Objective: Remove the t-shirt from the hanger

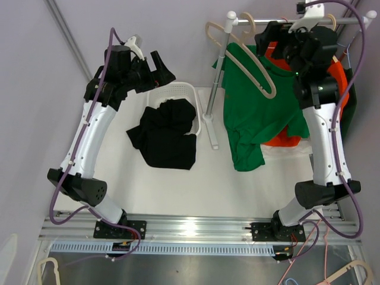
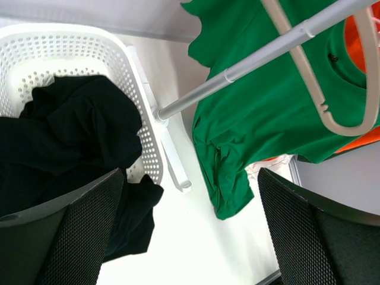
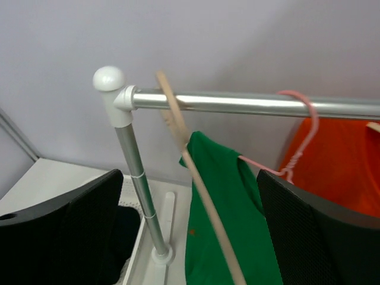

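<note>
Right fingers (image 3: 314,237): apart, empty, up by the rail
Left fingers (image 2: 71,231): apart, empty
Green t-shirt (image 1: 252,113): hanging long-ways just below Right fingers, well apart from Left fingers

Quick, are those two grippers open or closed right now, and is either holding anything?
Left gripper: open, holding nothing.
Right gripper: open, holding nothing.
</note>
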### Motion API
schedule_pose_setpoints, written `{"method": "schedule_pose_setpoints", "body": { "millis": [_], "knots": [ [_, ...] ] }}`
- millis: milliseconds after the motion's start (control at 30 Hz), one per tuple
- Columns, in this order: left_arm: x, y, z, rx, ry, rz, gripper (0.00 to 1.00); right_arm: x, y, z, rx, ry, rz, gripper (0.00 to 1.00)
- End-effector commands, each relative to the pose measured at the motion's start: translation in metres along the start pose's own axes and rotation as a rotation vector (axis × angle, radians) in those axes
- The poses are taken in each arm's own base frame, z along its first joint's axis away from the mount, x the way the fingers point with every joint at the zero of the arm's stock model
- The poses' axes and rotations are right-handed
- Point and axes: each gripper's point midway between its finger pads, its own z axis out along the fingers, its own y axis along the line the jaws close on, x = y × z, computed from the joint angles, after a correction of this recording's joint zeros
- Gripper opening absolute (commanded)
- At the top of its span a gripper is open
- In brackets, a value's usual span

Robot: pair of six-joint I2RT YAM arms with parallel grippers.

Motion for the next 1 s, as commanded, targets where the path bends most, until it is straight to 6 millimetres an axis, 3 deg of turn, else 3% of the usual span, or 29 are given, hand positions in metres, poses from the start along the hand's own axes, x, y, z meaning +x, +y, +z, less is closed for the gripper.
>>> {"method": "schedule_pose_setpoints", "body": {
  "millis": [0, 33, 200, 300, 433, 500, 533, 833, 967],
  "knots": [
    [-0.021, -0.028, -0.029, 0.06, -0.079, 0.064, 0.99, -0.007, -0.024, -0.013, 0.021, 0.011, -0.033, 0.99],
    [-0.022, -0.028, -0.03, 0.055, -0.083, 0.068, 0.99, -0.011, -0.029, -0.015, 0.027, 0.009, -0.033, 0.98],
    [-0.023, -0.036, -0.028, 0.064, -0.088, 0.087, 1.0, 0.01, -0.061, -0.003, 0.057, 0.086, 0.008, 0.93],
    [-0.022, -0.038, -0.026, 0.064, -0.087, 0.095, 1.0, 0.018, -0.07, 0.005, 0.062, 0.115, 0.027, 0.93],
    [-0.024, -0.043, -0.022, 0.075, -0.092, 0.1, 0.99, 0.028, -0.069, 0.017, 0.035, 0.131, 0.037, 0.95],
    [-0.021, -0.042, -0.015, 0.071, -0.078, 0.095, 1.0, 0.033, -0.07, 0.023, 0.033, 0.141, 0.042, 0.92],
    [-0.024, -0.045, -0.015, 0.077, -0.086, 0.098, 1.0, 0.04, -0.086, 0.027, 0.054, 0.154, 0.051, 0.91],
    [-0.018, -0.042, 0.004, 0.071, -0.061, 0.099, 1.0, 0.071, -0.098, 0.049, 0.022, 0.203, 0.088, 0.77],
    [-0.019, -0.041, 0.005, 0.071, -0.065, 0.109, 0.99, 0.078, -0.099, 0.054, 0.005, 0.207, 0.089, 0.77]
  ]
}}
